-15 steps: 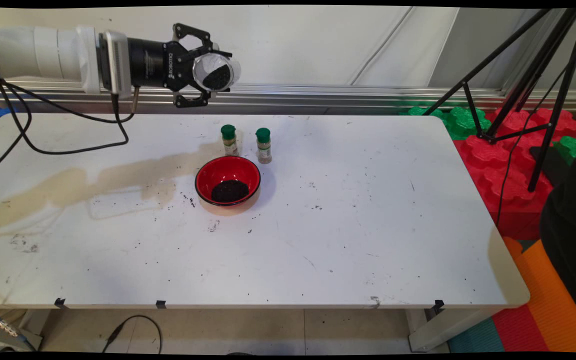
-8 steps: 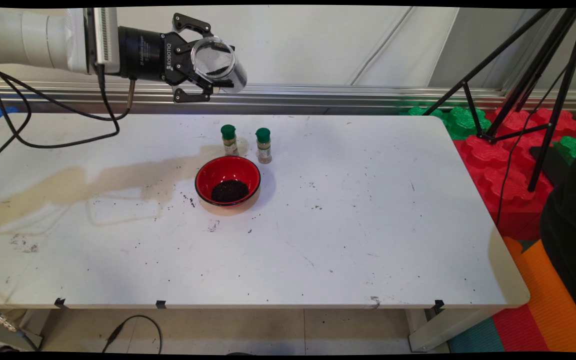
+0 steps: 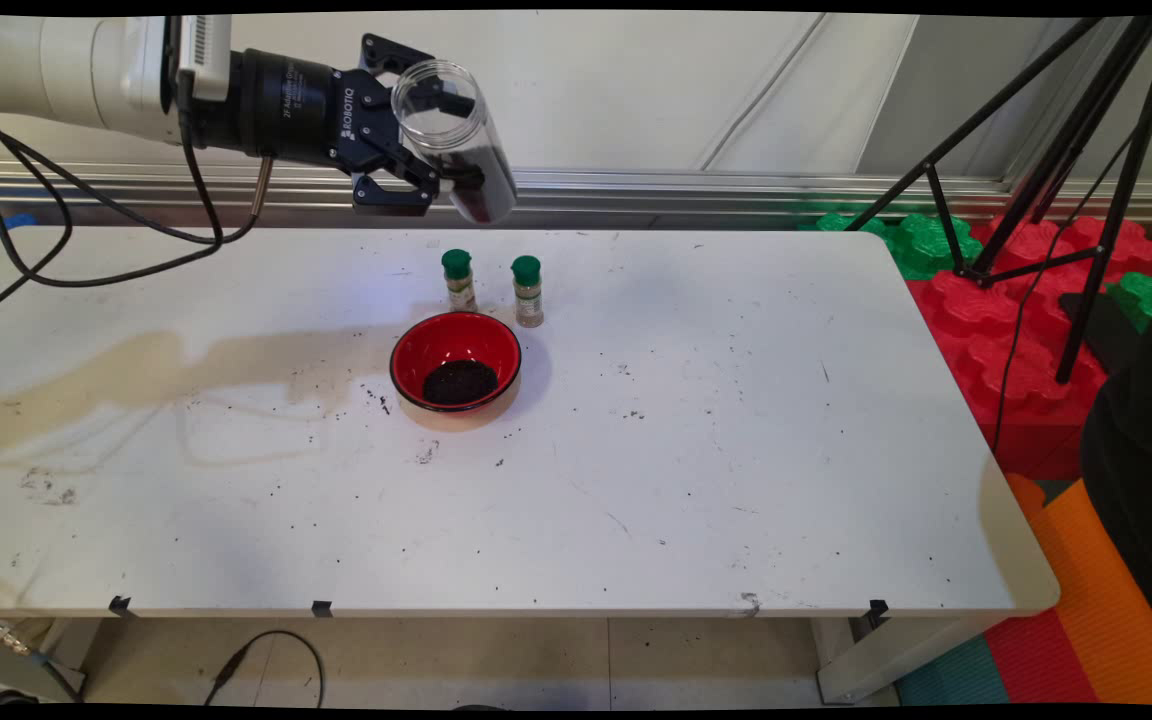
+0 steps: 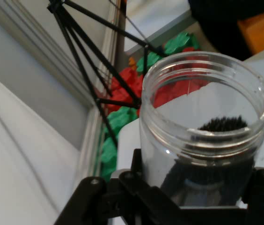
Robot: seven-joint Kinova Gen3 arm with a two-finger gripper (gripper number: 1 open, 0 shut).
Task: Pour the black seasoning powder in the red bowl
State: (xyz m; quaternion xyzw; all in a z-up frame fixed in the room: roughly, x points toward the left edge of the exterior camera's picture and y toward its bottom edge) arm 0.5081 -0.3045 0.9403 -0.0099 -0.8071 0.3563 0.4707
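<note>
My gripper (image 3: 441, 150) is shut on a clear plastic jar (image 3: 454, 138), held high over the table's far side. The jar is nearly upright, leaning a little, with its open mouth up and dark grains settled at its bottom. In the hand view the jar (image 4: 202, 136) fills the space between the fingers, its wide mouth open and dark grains inside. Below on the table stands a red bowl (image 3: 455, 360) with a heap of dark grains in it. Two small spice bottles with green caps (image 3: 459, 280) (image 3: 527, 290) stand just behind the bowl.
Dark grains lie scattered on the white table (image 3: 686, 450) around the bowl. My arm's brownish shadow (image 3: 186, 365) runs across its left half. A black tripod (image 3: 1066, 180) and red and green foam blocks (image 3: 1016, 330) stand off the right end.
The jar has turned from lying sideways with its mouth toward the camera to nearly upright, mouth up. The hand rose slightly and shifted right; the grains slid to the jar's bottom.
</note>
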